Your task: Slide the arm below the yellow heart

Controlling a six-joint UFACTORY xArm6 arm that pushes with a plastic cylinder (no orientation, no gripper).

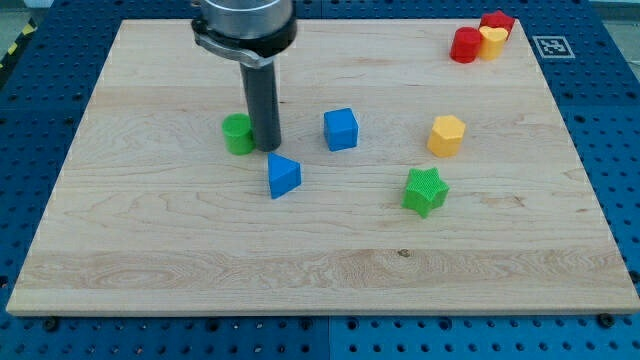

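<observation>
The yellow heart (pixel 493 41) lies near the board's top right corner, wedged between a red cylinder (pixel 465 45) on its left and a red block (pixel 497 21) above it. My tip (pixel 268 147) rests on the board far to the left of the heart. It stands just right of a green cylinder (pixel 238 134) and just above a blue triangle (pixel 283 176).
A blue cube (pixel 341 129) sits right of my tip. A yellow hexagon block (pixel 447 135) and a green star (pixel 426 190) lie in the right half. The wooden board (pixel 320 270) rests on a blue pegboard table.
</observation>
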